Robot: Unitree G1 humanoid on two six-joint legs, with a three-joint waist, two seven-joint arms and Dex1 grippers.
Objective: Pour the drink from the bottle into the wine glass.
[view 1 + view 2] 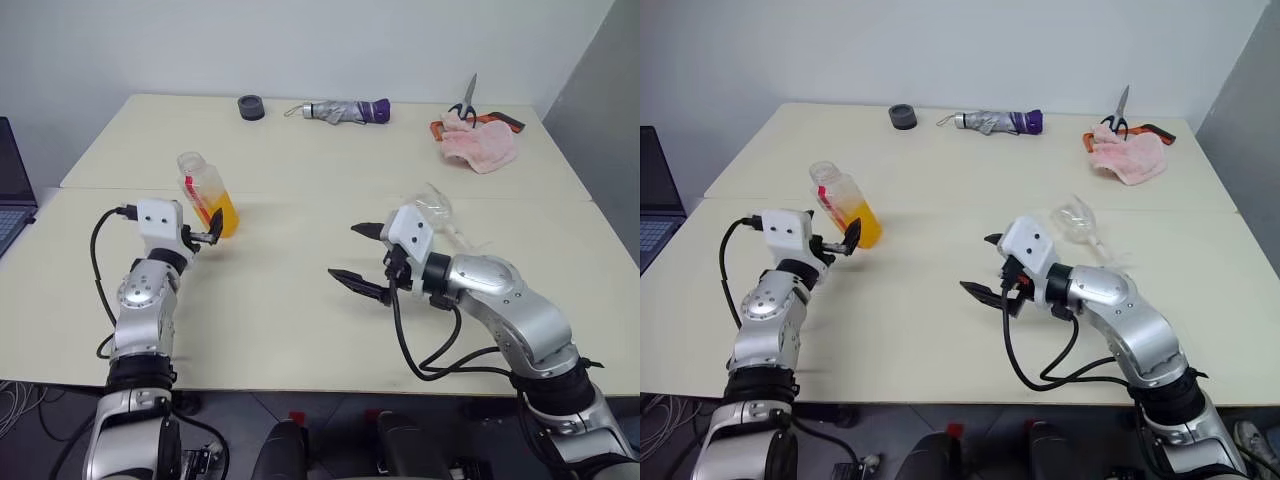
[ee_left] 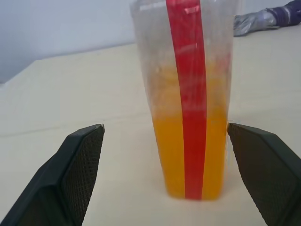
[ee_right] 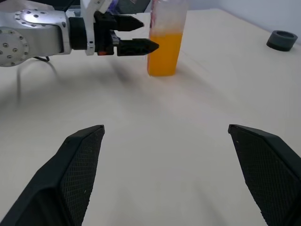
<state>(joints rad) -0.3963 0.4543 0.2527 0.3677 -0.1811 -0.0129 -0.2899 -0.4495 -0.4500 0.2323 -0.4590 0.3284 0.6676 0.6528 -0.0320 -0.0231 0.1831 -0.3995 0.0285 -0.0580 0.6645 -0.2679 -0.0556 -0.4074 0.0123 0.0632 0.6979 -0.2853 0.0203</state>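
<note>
Left wrist cam: bottle (image 2: 188,99) upright on table (image 1: 300,300), half full of drink (image 2: 188,155), just ahead of left gripper (image 2: 164,141), fingers apart, not touching. Head cam adds glass (image 1: 440,215) lying on its side behind right gripper (image 1: 362,258), also spread wide; nothing held.

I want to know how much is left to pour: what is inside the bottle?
The bottle stands upright on the table, holding orange drink in roughly its lower half; above that it looks empty. A red label strip covers a narrow band of the contents.
</note>
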